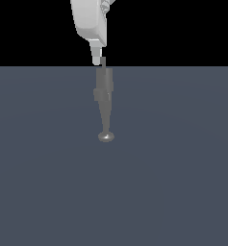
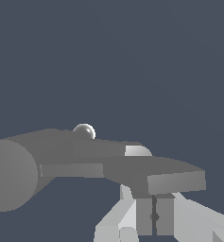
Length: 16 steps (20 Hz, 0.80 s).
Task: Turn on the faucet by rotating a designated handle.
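Note:
The grey faucet (image 1: pixel 104 89) stands on the floor with its spout pointing at the exterior camera and ending in a shiny round knob (image 1: pixel 106 137). My white gripper (image 1: pixel 96 59) hangs just above the faucet's top, touching the small dark handle (image 1: pixel 103 62) from the exterior view's left. In the wrist view the faucet body (image 2: pixel 12 176) is a large cylinder. The handle (image 2: pixel 176 182) runs out from it to a flat tip right in front of my gripper (image 2: pixel 154 216). The fingers are shut, pressed together with nothing between them. The knob (image 2: pixel 84 131) peeks over the body.
A flat blue-grey floor (image 1: pixel 183 168) surrounds the faucet on all sides. Nothing else stands on it. Behind the floor's far edge the background is black.

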Tool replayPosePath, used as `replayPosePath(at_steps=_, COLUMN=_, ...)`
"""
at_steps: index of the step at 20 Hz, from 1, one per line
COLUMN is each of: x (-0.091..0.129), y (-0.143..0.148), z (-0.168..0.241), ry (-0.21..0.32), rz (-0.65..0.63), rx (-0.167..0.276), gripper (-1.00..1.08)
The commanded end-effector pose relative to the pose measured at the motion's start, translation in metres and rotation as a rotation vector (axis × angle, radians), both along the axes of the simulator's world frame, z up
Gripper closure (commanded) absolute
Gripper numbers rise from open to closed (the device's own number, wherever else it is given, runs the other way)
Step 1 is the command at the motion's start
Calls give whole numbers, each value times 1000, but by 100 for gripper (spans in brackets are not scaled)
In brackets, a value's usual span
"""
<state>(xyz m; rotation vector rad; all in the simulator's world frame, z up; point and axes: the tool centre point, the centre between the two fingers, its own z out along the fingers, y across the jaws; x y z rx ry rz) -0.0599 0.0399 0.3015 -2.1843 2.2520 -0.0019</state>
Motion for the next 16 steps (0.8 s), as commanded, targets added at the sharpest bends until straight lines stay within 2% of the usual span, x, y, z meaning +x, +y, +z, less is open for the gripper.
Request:
replayPosePath(at_steps=1, x=-1, y=-32, z=-1, ry=3, rz=-28, rx=-2, gripper=108)
replayPosePath(at_steps=4, x=-2, y=-52, z=-1, ry=4, rz=-28, rx=-2, gripper=108)
replayPosePath(at_steps=5, x=-2, y=-52, z=-1, ry=4, rz=-28, rx=-2, gripper=108)
replayPosePath(at_steps=6, x=-1, y=-27, z=0, ry=0, rz=7, rx=0, gripper=108)
replayPosePath(at_steps=16, x=18, y=-53, z=0, ry=1, rz=-4, rx=-1, gripper=108)
